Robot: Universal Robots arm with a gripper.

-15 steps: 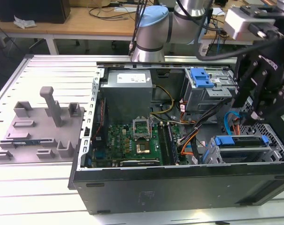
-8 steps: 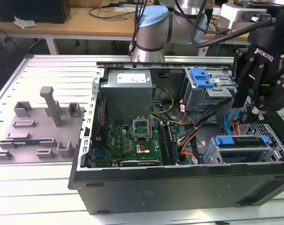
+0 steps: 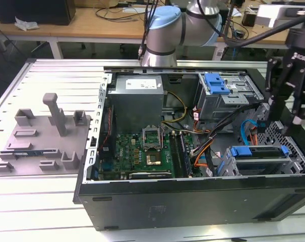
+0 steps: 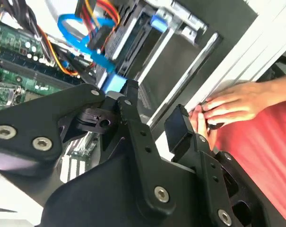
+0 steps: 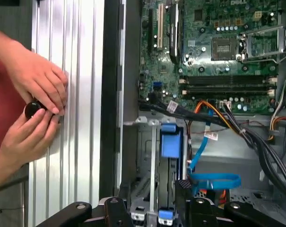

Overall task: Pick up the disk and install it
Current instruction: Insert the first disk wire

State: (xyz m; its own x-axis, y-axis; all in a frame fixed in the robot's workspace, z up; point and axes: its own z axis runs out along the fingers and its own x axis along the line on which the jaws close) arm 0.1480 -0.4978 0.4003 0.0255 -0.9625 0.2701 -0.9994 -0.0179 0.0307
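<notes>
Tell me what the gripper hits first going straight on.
Likely the blue-bracketed silver disk, sitting in the grey metal drive cage ahead of the gripper; depth is unclear.

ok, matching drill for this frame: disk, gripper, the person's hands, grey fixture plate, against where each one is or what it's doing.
1. disk
2. gripper
3. person's hands
4. grey fixture plate

A. holding a small black object beside the case
B. on the exterior view's left of the case
C. sitting in the drive cage
D. over the drive cage, fingers open

Pairs: 1-C, 2-D, 3-A, 4-B
</notes>
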